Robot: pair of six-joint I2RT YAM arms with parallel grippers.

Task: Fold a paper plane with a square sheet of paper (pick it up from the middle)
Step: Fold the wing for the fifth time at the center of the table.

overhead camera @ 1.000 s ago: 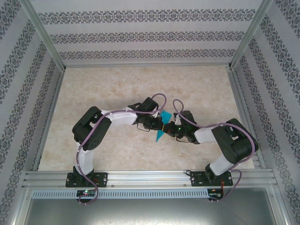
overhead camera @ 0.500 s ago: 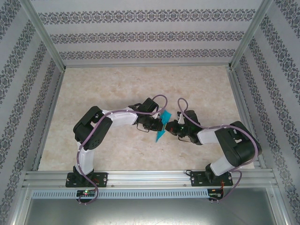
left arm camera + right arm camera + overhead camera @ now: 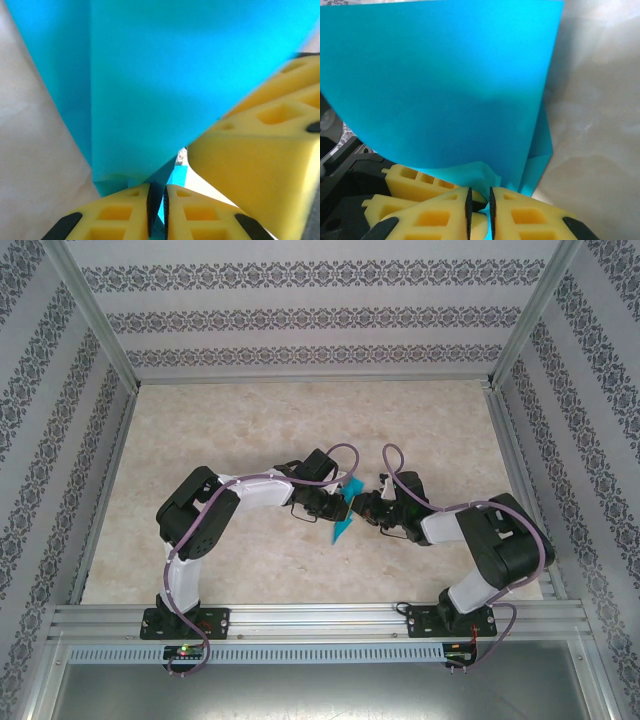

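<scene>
1. The left gripper (image 3: 156, 189) has its yellow fingers drawn almost together, with only a slit between them, and it pinches the lower point of the teal paper sheet (image 3: 150, 90).
2. The right gripper (image 3: 480, 192) stands just as narrow, with the sheet's bottom fold running into the gap. I cannot tell whether it grips the paper or merely straddles it.
3. The sheet is lifted between the two grippers over the middle of the worktop (image 3: 250, 430), well away from every edge.
4. The fold looks partway done. The layers overlap and taper downward, but this is not a plane yet.
5. The next move probably needs one firm hold while the other gripper takes a free edge, moving gently because thin paper buckles.
6. The worktop is pale and marbled, with an aluminium frame (image 3: 90, 330) and patterned walls (image 3: 320, 310) around it.
</scene>
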